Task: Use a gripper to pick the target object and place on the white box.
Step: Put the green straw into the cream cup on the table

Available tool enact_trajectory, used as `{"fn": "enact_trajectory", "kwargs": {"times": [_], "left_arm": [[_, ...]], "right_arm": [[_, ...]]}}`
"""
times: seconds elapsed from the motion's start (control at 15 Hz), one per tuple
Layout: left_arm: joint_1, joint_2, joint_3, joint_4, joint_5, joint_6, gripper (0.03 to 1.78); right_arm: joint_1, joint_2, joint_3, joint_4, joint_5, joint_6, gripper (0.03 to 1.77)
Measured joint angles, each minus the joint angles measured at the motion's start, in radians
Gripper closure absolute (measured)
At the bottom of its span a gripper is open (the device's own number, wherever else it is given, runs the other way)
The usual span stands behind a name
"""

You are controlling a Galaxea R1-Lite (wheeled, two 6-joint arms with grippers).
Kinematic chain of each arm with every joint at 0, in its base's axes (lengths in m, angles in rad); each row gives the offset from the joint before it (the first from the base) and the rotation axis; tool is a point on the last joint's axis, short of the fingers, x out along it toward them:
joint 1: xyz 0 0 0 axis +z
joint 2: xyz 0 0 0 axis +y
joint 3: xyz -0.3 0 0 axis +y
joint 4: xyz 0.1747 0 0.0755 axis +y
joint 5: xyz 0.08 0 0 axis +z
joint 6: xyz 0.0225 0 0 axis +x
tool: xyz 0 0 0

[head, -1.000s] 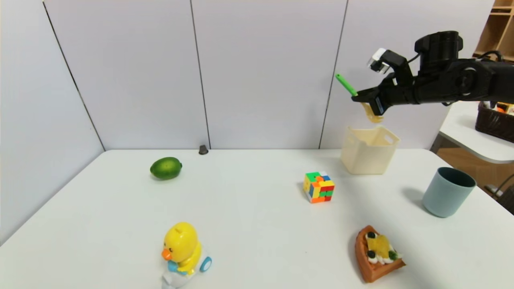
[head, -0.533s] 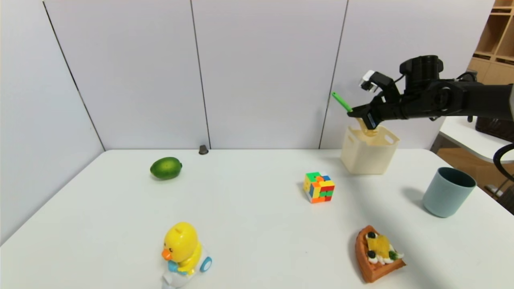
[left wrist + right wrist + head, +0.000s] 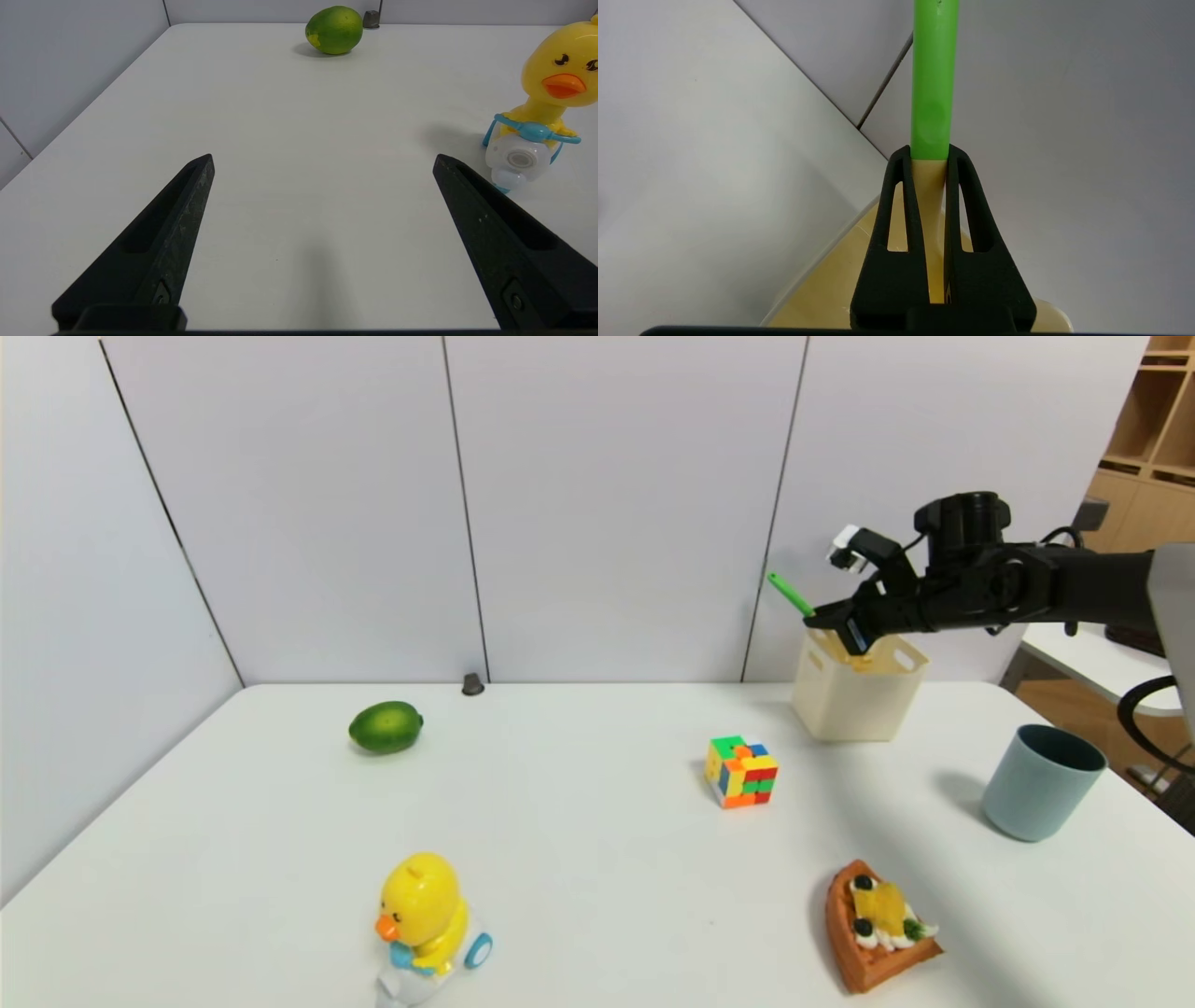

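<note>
the right gripper (image 3: 834, 619) hangs over the white box (image 3: 857, 695) at the far right of the table (image 3: 579, 859), with its jaws clenched on the pasta spoon (image 3: 790, 595). in the head view the green handle juts up and to the left from the jaws, tilted, while the pale yellow head points down into the box's open top; how far the head sits inside the box cannot be told, nor whether it touches the wall. the right wrist view shows the right gripper (image 3: 929, 161) with its two black fingers (image 3: 901, 219) pressed close on either side of the spoon, right where the pasta spoon (image 3: 934, 88) changes from green handle to pale yellow neck, and the cream rim of the white box (image 3: 831, 280) lies just below them.

the left gripper (image 3: 322, 161) sits low over the near left part of the table (image 3: 299, 116), its jaws spread wide with nothing between them. ahead of it lie the lime (image 3: 334, 30) by the far wall and the yellow duck toy (image 3: 537, 112) off to one side.

elsewhere on the table in the head view, all well apart from the box: the lime (image 3: 386, 726), the duck toy (image 3: 425, 926), a colour cube (image 3: 741, 771), a toy tart slice (image 3: 878, 924) and a grey-blue cup (image 3: 1042, 782).
</note>
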Motion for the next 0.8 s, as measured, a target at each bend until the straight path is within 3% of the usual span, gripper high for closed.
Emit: {"fn": "enact_trajectory", "kwargs": {"times": [0.33,0.53,0.8], "left_arm": [[0.000,0.000,0.000,0.000,0.000,0.000,0.12],[0.000,0.000,0.000,0.000,0.000,0.000,0.12],[0.000,0.000,0.000,0.000,0.000,0.000,0.12]], "right_arm": [[-0.002,0.013,0.000,0.000,0.001,-0.001,1.62],[-0.003,0.014,0.000,-0.003,-0.002,0.001,1.12],[-0.002,0.010,-0.001,-0.001,-0.003,0.007,0.71]]}}
